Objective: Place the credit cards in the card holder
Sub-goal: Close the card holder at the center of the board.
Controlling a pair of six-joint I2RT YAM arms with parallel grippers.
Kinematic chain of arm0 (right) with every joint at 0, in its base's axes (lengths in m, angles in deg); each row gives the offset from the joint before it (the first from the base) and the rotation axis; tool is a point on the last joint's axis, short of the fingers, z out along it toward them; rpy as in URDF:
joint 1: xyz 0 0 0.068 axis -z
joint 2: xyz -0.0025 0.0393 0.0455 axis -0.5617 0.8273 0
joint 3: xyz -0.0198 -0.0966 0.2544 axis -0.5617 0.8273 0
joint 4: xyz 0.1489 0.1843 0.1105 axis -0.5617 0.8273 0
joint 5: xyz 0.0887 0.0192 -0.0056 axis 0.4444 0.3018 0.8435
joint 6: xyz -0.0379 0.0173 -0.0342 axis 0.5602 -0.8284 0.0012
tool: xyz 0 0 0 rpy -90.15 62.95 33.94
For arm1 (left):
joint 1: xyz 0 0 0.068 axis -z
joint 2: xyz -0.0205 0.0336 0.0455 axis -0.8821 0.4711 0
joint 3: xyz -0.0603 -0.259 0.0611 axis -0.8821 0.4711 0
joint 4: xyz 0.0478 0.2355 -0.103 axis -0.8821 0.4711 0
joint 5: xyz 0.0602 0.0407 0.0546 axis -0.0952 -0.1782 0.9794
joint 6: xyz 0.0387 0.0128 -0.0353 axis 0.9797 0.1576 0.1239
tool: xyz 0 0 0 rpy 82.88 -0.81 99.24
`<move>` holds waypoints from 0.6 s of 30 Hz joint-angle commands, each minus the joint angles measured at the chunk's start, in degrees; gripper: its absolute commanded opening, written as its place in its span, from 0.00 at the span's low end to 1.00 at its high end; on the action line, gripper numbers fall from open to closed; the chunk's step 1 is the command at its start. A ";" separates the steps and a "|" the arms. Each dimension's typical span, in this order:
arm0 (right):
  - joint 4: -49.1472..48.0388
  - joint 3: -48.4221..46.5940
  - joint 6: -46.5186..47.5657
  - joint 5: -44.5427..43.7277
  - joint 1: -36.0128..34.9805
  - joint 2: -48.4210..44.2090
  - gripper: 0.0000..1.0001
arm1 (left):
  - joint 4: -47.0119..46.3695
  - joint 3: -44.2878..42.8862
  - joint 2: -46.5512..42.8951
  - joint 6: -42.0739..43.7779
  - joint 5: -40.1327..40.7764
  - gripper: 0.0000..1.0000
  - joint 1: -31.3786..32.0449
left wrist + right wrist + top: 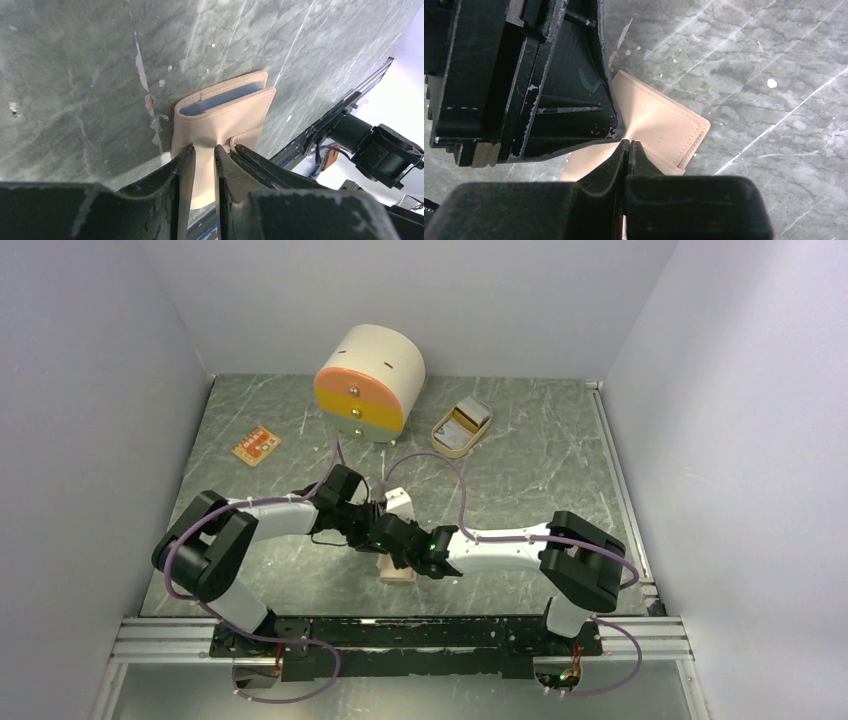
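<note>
Tan, stitched, leather-like folding card holder on the grey-green marbled worktop, on the near side of the round cream drawer box with orange-yellow front, toward the arm bases. Tools at it from both sides: left tool part open around a tan flap at the holder's near end, with leather in the narrow gap between its fingers; right tool pinched almost flat on a thin tan leaf of the same holder, close against the left tool.

Long axis of the holder, in the overhead view, roughly from the bases toward the drawer box. Light-blue credit cards edge-on inside one pocket, at the end farthest from the left tool.

One yellow-orange patterned card flat and well apart, left of the drawer box, nearer the left arm. Beige oval tray right of the drawer box, nearer the right arm; grey contents, possibly further cards, too small to confirm.

Judged: insertion partly done; next pickup dependent on freeing one tool, with the other left steadying the holder.
</note>
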 commanded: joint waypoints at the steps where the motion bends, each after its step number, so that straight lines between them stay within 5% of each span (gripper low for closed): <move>1: 3.23 -0.07 0.27 1.60 -1.14 0.39 0.00 | 3.24 1.47 3.90 0.77 3.71 0.28 1.15; 18: 2.31 3.12 -1.60 0.84 -1.11 -3.53 0.00 | 4.34 4.30 -6.56 -1.59 1.97 0.23 1.10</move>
